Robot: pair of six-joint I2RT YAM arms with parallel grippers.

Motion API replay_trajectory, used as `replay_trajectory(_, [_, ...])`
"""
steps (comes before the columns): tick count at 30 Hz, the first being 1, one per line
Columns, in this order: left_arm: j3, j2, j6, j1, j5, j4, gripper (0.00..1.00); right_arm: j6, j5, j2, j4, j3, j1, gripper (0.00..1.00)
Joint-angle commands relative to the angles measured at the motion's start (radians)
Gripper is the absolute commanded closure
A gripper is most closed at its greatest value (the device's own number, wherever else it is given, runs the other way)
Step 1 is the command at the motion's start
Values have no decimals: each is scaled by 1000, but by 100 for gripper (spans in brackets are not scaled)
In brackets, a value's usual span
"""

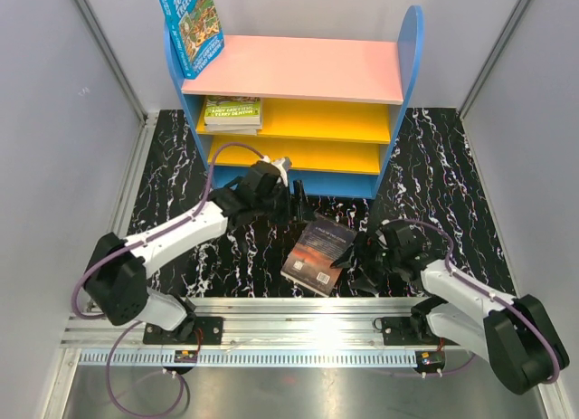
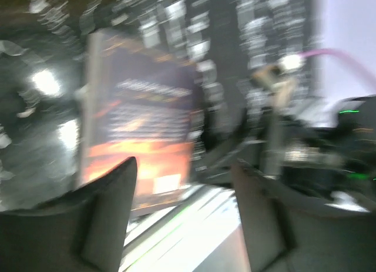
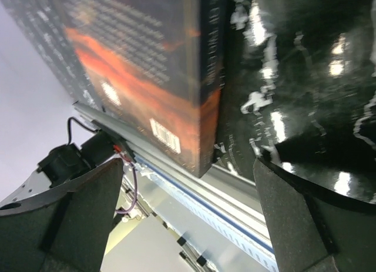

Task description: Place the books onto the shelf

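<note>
Evidently, the dark book [image 1: 317, 254] awaited pickup.
It lay on the table [image 1: 434, 166], short of the shelf [image 1: 308, 71]; left gripper [image 2: 183, 166] and right gripper [image 3: 188, 172] gaped empty, the right facing its spine, probably to grasp.

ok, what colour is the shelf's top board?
Pink. The top board shows best in the top external view.

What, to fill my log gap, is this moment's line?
left gripper open; right gripper open; dark book on table; shelf: blue book, yellow-green book
</note>
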Motion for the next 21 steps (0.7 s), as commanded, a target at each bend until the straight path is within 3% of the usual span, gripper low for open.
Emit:
replay_trajectory(1, [-52,75,134,-1,-84,-98,28,-26,27,87,29,42,-4,0])
replay_trajectory(2, [-61,89,137,-1,-76,-85,25,-34,27,107,32,48,-6,0])
replay_trajectory(3, [-72,105,141,-7,-67,-70,17,-39,25,125,41,53,-6,0])
replay_trajectory(7, [-121,175,133,-34,-1,37,6,-39,28,179,83,42,-6,0])
replay_trajectory(16, [-75,269,73,-131,93,116,10,-45,43,262,139,34,-6,0])
replay_trajectory(21, [-36,228,41,-159,104,91,23,-33,34,358,242,19,-4,0])
